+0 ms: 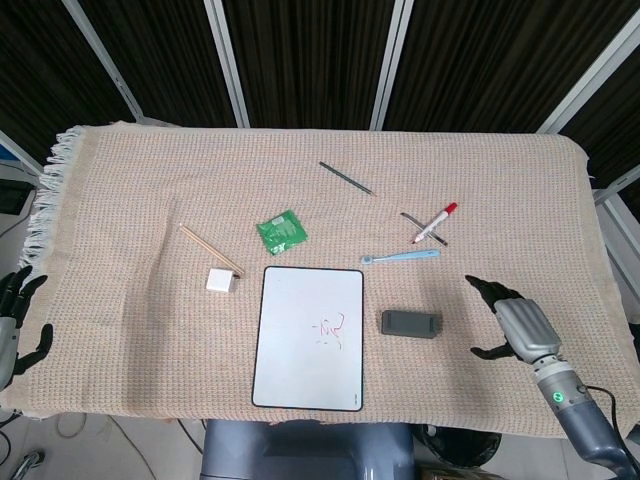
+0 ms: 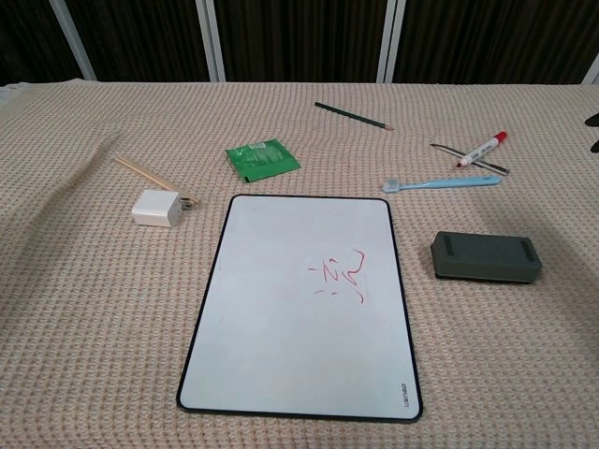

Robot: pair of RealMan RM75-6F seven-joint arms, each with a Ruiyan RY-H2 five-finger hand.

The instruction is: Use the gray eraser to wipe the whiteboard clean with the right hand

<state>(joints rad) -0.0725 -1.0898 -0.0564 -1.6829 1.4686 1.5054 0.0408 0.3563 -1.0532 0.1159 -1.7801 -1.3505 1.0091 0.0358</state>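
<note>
The right hand hangs over the cloth with its fingers apart and holds nothing. It is near the gray eraser but not touching it. The eraser lies flat just beside the right edge of the whiteboard, I think so that the hand can reach it easily. The board lies flat at the front of the table and has small red marks on its right half. The left hand waits at the far left edge, fingers spread and empty, because this job is not for it.
</note>
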